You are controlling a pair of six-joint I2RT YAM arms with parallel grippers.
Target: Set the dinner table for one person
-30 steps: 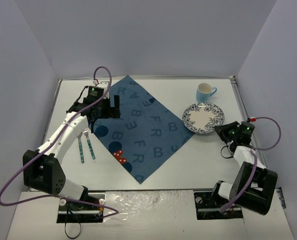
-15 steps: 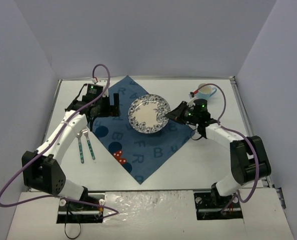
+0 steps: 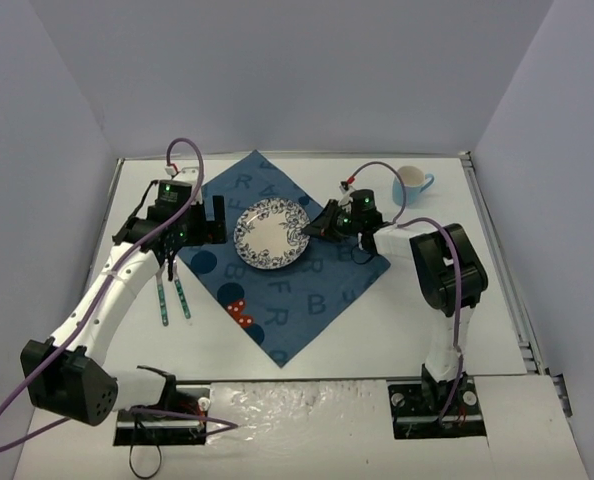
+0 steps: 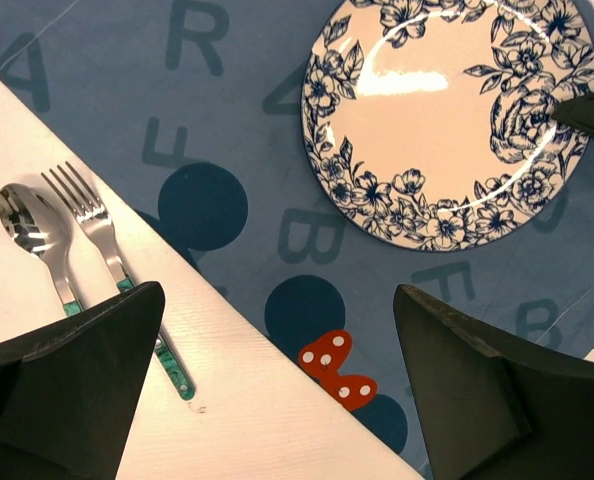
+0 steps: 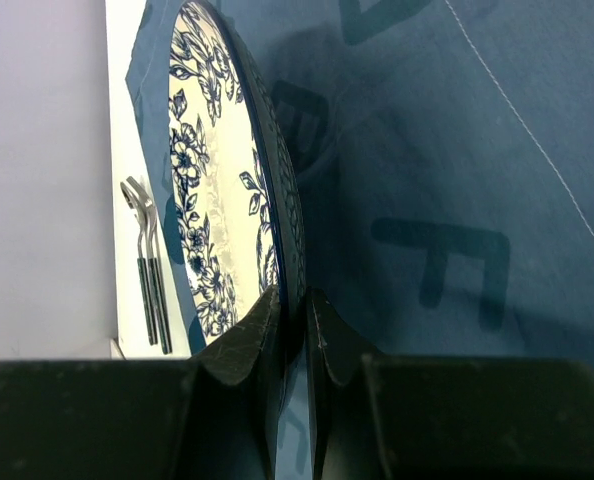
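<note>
A white plate with a blue floral rim (image 3: 272, 233) is over the upper middle of the dark blue letter-printed cloth (image 3: 277, 295), which lies on the white dinner table (image 3: 407, 310). My right gripper (image 3: 315, 228) is shut on the plate's right rim; its jaws pinch the rim (image 5: 295, 310) of the plate (image 5: 212, 200). I cannot tell whether the plate touches the cloth. My left gripper (image 3: 212, 215) is open and empty, hovering left of the plate (image 4: 447, 110). A fork (image 3: 180, 290) and spoon (image 3: 161, 295) lie side by side on the table left of the cloth.
A light blue cup (image 3: 413, 182) stands at the back right of the table. The fork (image 4: 97, 225) and spoon (image 4: 27, 220) show under my left wrist, beside the cloth's edge (image 4: 227, 130). Grey walls enclose the table on three sides.
My right gripper has carried the plate from the table's right side leftward to over the cloth. My left gripper has shifted slightly left and stayed open.
</note>
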